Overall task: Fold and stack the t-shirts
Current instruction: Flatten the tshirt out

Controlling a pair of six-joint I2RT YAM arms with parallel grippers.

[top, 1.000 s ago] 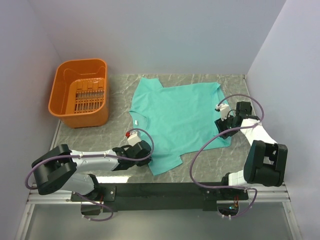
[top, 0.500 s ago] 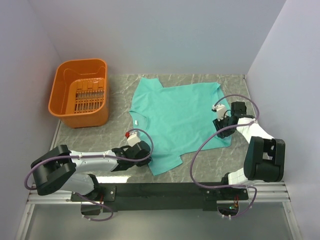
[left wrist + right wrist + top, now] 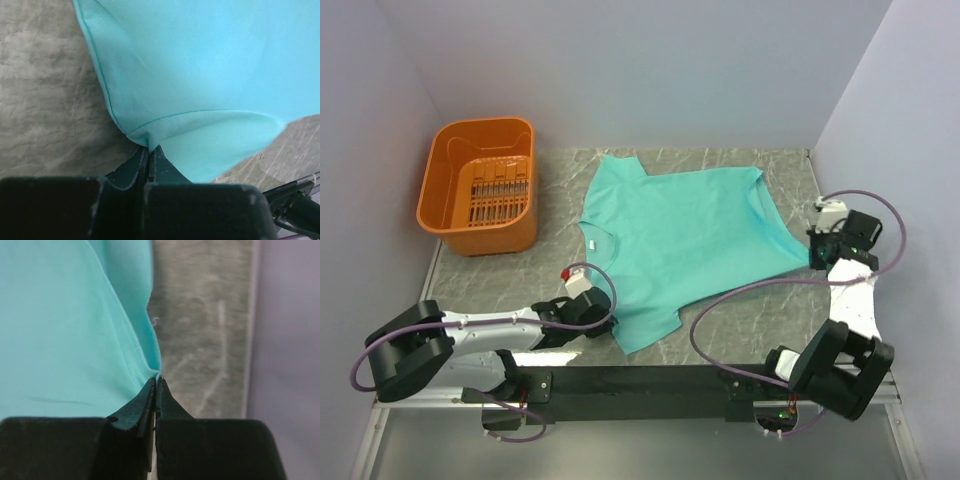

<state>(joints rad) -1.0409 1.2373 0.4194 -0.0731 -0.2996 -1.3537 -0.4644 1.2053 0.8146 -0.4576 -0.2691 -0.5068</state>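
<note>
A teal t-shirt [image 3: 680,235] lies spread on the grey table, its neck toward the left. My left gripper [image 3: 604,310] is at the shirt's near-left sleeve and is shut on a pinch of the sleeve fabric. The left wrist view shows the t-shirt [image 3: 200,60] puckering into the tips of that left gripper [image 3: 149,148]. My right gripper [image 3: 812,256] is at the shirt's right corner, shut on the hem. In the right wrist view the t-shirt [image 3: 65,330] is drawn taut into my right gripper [image 3: 157,381].
An orange plastic basket [image 3: 485,236] stands at the back left of the table. The right wall [image 3: 900,150] is close beside the right arm. Bare marbled table [image 3: 740,320] runs along the near edge.
My right gripper shut on the shirt's right corner and swung outward to the right, pulling the hem flat. The left arm shifted slightly to the left, still gripping the sleeve.
</note>
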